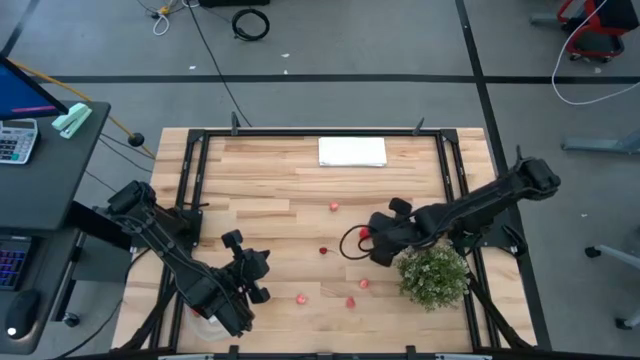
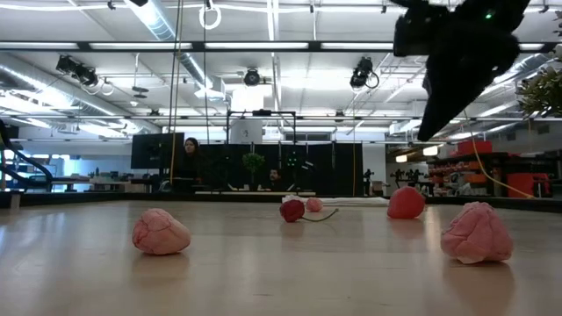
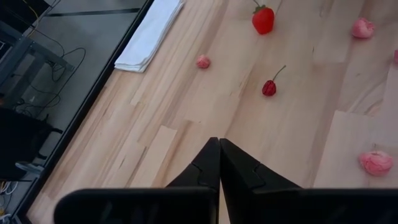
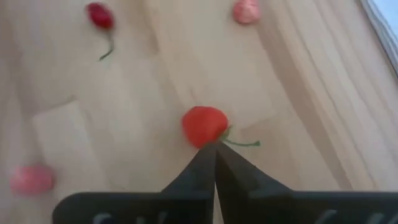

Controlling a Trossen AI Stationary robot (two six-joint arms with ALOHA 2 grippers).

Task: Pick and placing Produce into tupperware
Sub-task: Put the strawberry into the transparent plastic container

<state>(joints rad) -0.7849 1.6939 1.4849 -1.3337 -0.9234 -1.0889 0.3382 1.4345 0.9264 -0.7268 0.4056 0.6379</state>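
The produce lies scattered on the wooden table. A red strawberry rests just ahead of my right gripper, which is shut and hovers above it; the low view shows the arm clear of the table. A dark red cherry with a stem and several pink pieces lie nearby. My left gripper is shut over the near left part of the table. A pale, clear tupperware shows partly under the left arm.
A bushy green plant stands right beside the right arm, on the near right. A flat white sheet lies at the far edge. A dark frame borders the tabletop. Bare wood lies between the sheet and the produce.
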